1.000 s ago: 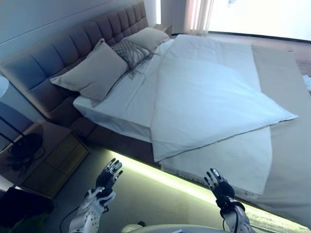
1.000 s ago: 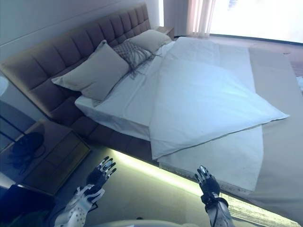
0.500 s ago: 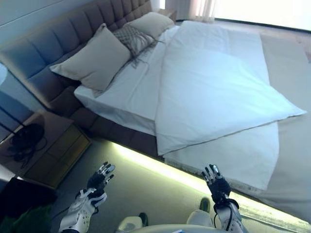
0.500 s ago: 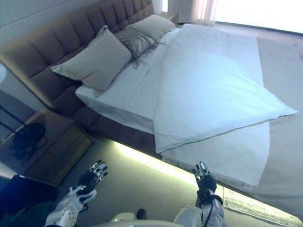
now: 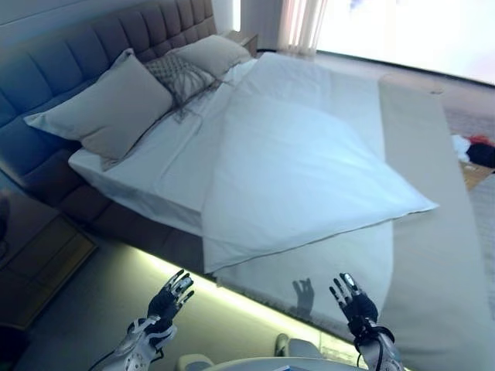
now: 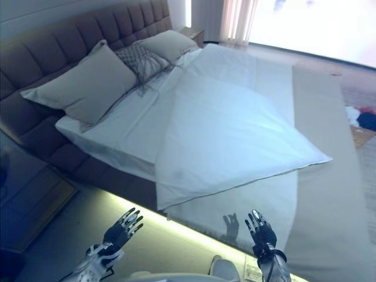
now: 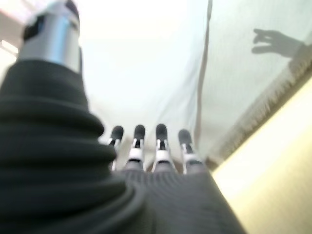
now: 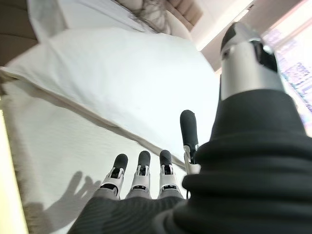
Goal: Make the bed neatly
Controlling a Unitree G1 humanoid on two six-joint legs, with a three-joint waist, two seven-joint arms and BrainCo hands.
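Observation:
A bed with a white duvet (image 5: 302, 170) lying askew, folded back diagonally over a white sheet (image 5: 166, 166), with a beige runner (image 5: 433, 255) along the foot end. Two beige pillows (image 5: 104, 112) and a patterned cushion (image 5: 179, 75) lean on the tufted headboard (image 5: 69, 54). My left hand (image 5: 168, 297) is open, held above the floor short of the bed's side. My right hand (image 5: 352, 300) is open just before the hanging edge of the bedding (image 8: 58, 141). Neither hand touches anything.
A lit strip (image 5: 232, 297) runs under the bed's side. A wooden nightstand (image 5: 35, 255) stands at the left by the headboard. Clothes (image 5: 476, 148) lie on the floor past the bed's foot at the right. Curtains (image 5: 302, 23) hang at the back.
The whole view has shifted: the bed now sits further left and the nightstand is nearly out of view. Both hands stay open and raised, now closer to the bed's side.

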